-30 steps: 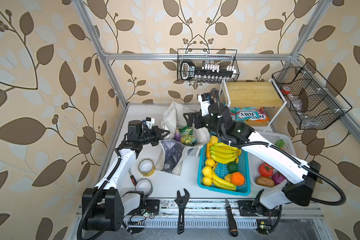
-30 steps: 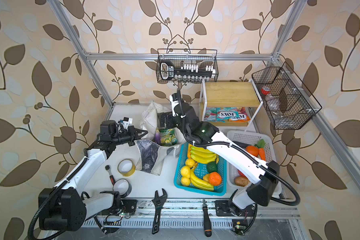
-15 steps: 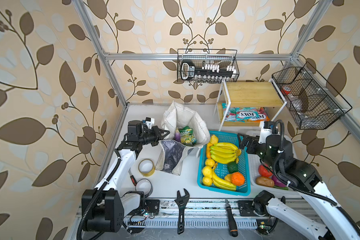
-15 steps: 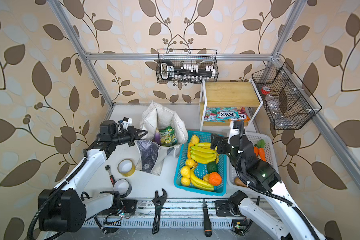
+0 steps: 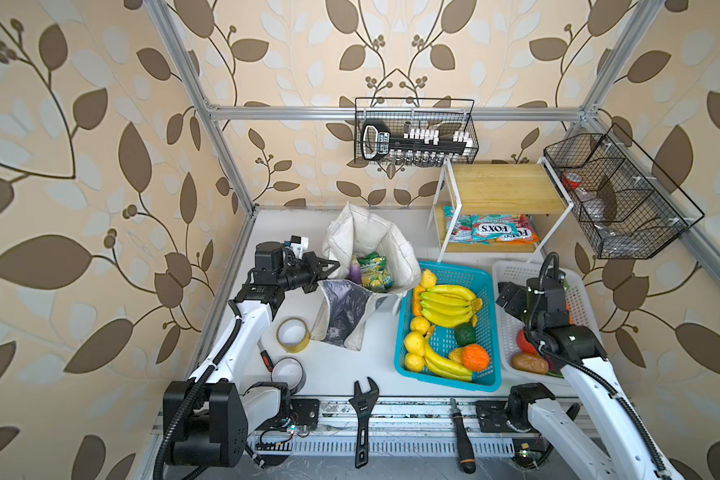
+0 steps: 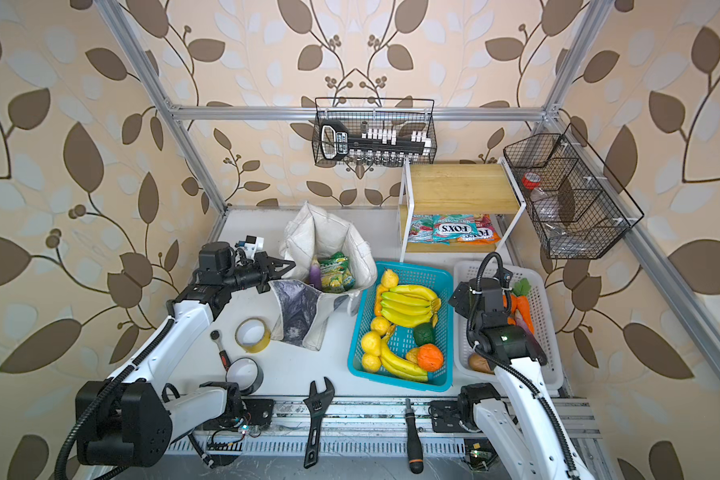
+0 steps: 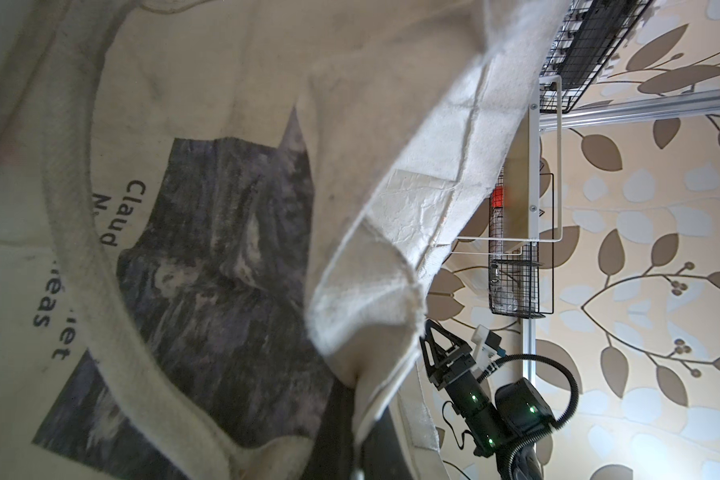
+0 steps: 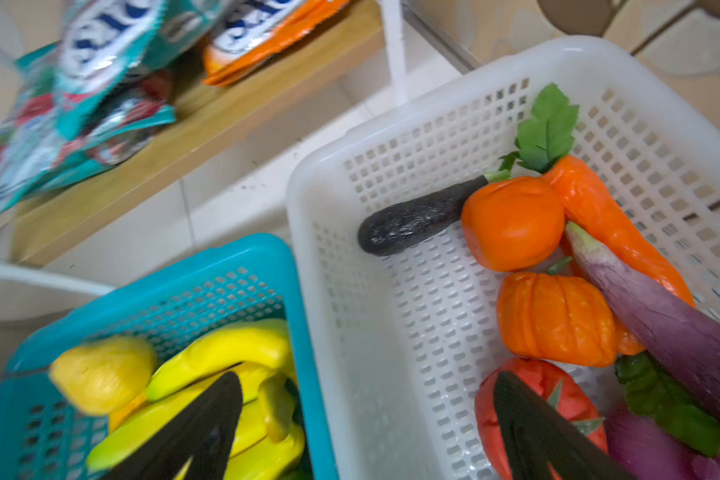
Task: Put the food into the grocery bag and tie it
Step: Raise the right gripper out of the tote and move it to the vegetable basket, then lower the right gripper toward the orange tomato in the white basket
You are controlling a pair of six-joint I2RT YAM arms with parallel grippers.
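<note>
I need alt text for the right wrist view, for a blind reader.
The open right hand hangs above where a blue basket of bananas meets a white basket of toy vegetables. Behind, snack packets lie on a wooden shelf.

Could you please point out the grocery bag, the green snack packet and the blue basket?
grocery bag (image 5: 371,232): in a top view, off-white back wall.
green snack packet (image 5: 375,272): in a top view, printed face.
blue basket (image 5: 444,340): in a top view, bare mesh floor.

Left tool clamped on the off-white fabric grocery bag rim, arm outstretched; right tool spread wide, arm bent, well apart from it.
</note>
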